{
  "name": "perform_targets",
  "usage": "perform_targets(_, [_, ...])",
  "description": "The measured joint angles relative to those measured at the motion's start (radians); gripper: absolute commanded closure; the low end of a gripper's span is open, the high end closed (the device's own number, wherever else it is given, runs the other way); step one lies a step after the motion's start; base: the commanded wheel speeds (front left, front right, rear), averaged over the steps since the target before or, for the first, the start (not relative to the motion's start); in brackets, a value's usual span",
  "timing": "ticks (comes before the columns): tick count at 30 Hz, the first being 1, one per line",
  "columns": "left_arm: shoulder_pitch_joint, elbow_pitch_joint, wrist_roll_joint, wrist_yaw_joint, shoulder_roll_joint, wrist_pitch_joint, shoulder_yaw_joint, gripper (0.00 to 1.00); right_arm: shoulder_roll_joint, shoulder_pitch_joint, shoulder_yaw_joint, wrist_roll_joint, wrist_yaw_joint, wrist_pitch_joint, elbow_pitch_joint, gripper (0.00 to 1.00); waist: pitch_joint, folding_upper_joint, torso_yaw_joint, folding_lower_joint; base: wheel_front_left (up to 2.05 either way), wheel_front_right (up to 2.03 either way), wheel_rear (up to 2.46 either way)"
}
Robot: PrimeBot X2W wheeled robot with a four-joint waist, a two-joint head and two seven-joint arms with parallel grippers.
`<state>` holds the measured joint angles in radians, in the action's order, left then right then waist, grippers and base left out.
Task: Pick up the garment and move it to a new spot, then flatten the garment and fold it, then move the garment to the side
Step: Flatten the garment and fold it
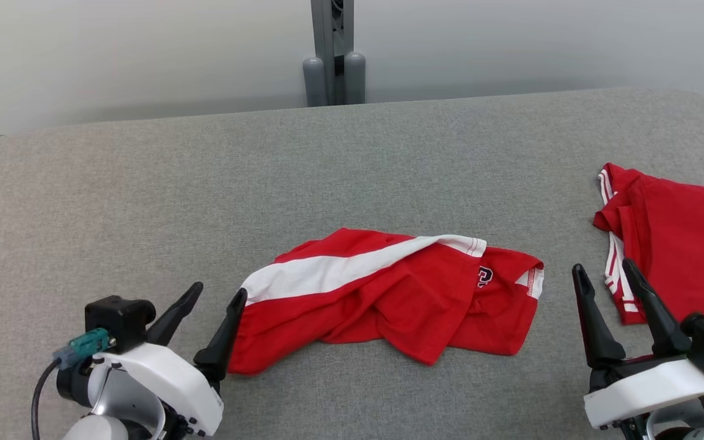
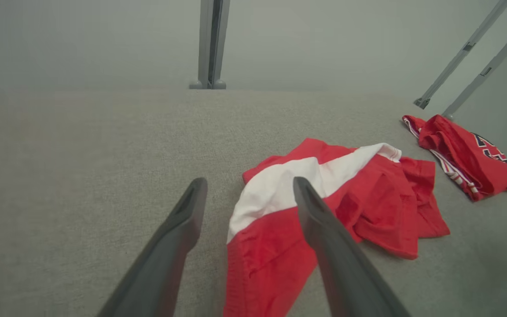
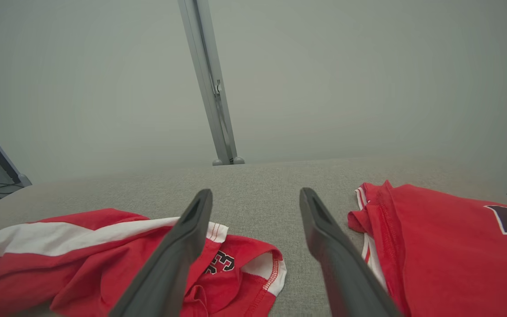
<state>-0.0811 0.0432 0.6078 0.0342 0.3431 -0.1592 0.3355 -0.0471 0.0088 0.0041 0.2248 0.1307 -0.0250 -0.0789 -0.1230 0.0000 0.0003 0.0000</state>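
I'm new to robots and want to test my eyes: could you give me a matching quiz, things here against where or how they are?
Things:
1 crumpled garment
2 second red garment
3 left gripper
4 grey post

Places or states:
A behind the table's far edge
B open, beside the crumpled garment's left end
C lying mid-table
D at the table's right side

Pairs: 1-C; 2-D; 3-B; 4-A

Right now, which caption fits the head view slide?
Open left hand and open right hand flank a crumpled red garment on grey table.
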Motion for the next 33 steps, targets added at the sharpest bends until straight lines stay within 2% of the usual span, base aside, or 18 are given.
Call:
perform_targets(9, [-0.067,-0.164,0.082,-0.076,-0.003,-0.05,0.003,0.0,0.0,-0.008,0.008,0.013,0.0,-0.011,0.02,0.0,-0.046,0.0,-0.044,0.0001,0.0,0.0,0.0])
perform_targets(10, [-0.073,-0.176,0.084,-0.079,-0.002,-0.05,0.002,0.07,-0.001,-0.012,0.009,0.013,0.0,-0.012,0.023,0.0,-0.05,0.0,-0.048,0.0001,0.0,0.0,0.0])
perform_targets(11, [-0.077,-0.185,0.09,-0.086,-0.001,-0.049,0.001,0.19,0.0,-0.015,0.01,0.013,0.0,-0.014,0.024,0.0,-0.054,0.0,-0.052,0.0,0.0,0.0,0.0])
perform_targets(12, [-0.081,-0.191,0.09,-0.087,-0.002,-0.045,0.002,0.54,-0.001,-0.019,0.009,0.013,0.0,-0.016,0.024,0.0,-0.058,0.0,-0.054,0.0,0.0,0.0,0.0])
perform_targets(14, [-0.091,-0.201,0.092,-0.096,-0.002,-0.038,0.003,1.0,0.0,-0.02,0.007,0.016,0.0,-0.018,0.026,0.0,-0.064,0.0,-0.058,0.0001,0.0,0.0,0.0])
perform_targets(21, [-0.095,-0.212,0.096,-0.108,-0.001,-0.03,0.012,1.0,-0.001,-0.042,-0.037,0.033,0.0,-0.037,0.028,0.0,-0.07,0.0,-0.048,0.0001,0.0,0.0,0.0])
perform_targets(27, [-0.127,-0.203,0.086,-0.115,-0.003,-0.016,0.03,1.0,-0.001,-0.164,-0.066,0.047,0.0,-0.016,0.077,0.0,-0.091,0.0,-0.031,0.0,0.0,0.0,0.0])
perform_targets(29, [-0.143,-0.201,0.08,-0.12,-0.006,-0.015,0.041,1.0,-0.003,-0.217,-0.048,0.016,0.0,0.01,0.125,0.0,-0.1,0.0,-0.019,0.0,0.0,0.0,0.0])
perform_targets(33, [-0.183,-0.201,0.07,-0.131,-0.016,-0.007,0.066,1.0,-0.02,-0.294,0.031,0.034,0.0,0.049,0.219,0.0,-0.123,0.0,0.011,0.0001,0.0,0.0,0.0])
